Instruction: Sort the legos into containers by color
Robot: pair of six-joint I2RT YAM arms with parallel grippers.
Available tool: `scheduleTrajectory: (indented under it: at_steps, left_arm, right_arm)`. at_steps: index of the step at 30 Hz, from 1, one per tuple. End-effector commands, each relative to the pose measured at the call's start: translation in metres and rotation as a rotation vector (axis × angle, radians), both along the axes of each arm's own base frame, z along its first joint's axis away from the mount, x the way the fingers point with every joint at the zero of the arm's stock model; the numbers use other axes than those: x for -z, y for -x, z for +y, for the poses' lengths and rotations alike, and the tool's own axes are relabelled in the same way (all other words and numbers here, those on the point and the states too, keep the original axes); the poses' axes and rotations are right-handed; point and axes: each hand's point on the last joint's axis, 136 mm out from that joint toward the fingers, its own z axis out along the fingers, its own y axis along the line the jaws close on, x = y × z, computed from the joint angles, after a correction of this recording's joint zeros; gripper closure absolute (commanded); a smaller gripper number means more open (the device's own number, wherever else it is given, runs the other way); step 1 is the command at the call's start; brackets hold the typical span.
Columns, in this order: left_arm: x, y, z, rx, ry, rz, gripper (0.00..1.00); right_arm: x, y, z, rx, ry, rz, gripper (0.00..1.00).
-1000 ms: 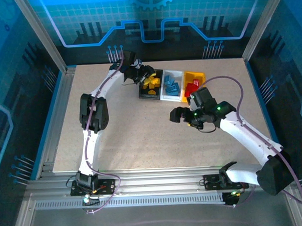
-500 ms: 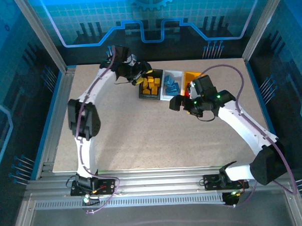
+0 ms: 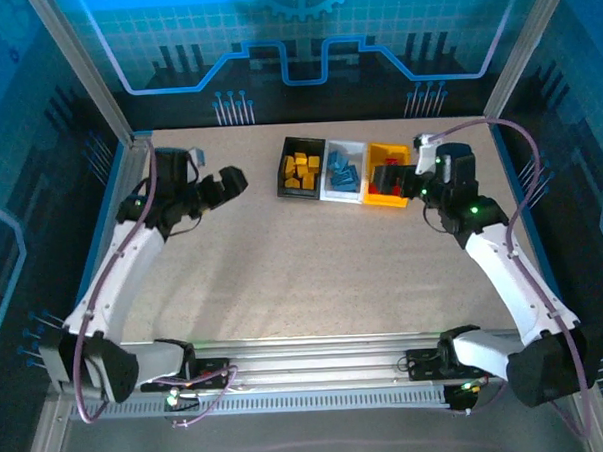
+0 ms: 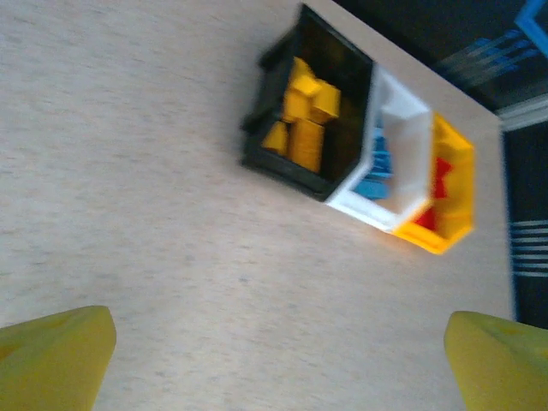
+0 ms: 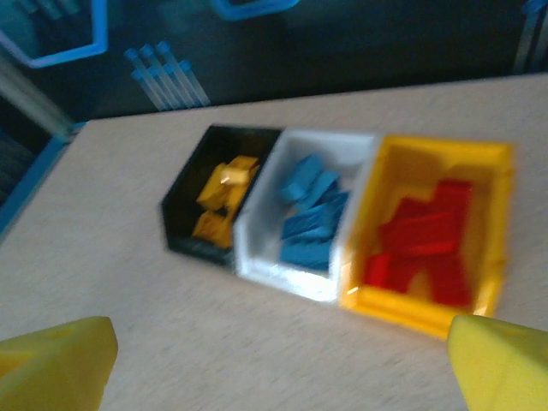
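left jaws: mine were spread wide, nothing between them, hanging over bare desk (image 3: 314, 275) well left of the bins
right jaws: wide too, holding nothing, over the right end of the row
black bin (image 5: 193, 244): left end, yellow-orange legos (image 5: 224, 195) piled inside
white bin (image 5: 282, 276): middle, pressed against both neighbours, light blue legos (image 5: 312, 218) in it
yellow-orange bin (image 5: 402, 312): right end, red legos (image 5: 424, 244) in it
writing: my wrist views were too blurry to read anything, sorry

Bright, even light with soft shadows; top view sharp, both wrist views blurred and soft
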Motion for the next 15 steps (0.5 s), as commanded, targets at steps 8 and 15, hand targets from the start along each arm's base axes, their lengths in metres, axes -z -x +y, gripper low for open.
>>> scheduleTrajectory:
  at_steps: [8, 15]
  left_arm:
    - [0.063, 0.026, 0.092, -0.223, -0.471, -0.217, 0.01]
    - [0.092, 0.019, 0.135, -0.386, -0.512, -0.197, 0.01]
  right_arm:
    - [0.114, -0.042, -0.072, 0.044, 0.272, 0.053, 0.0]
    - [0.16, -0.052, -0.061, 0.025, 0.292, 0.04, 0.0]
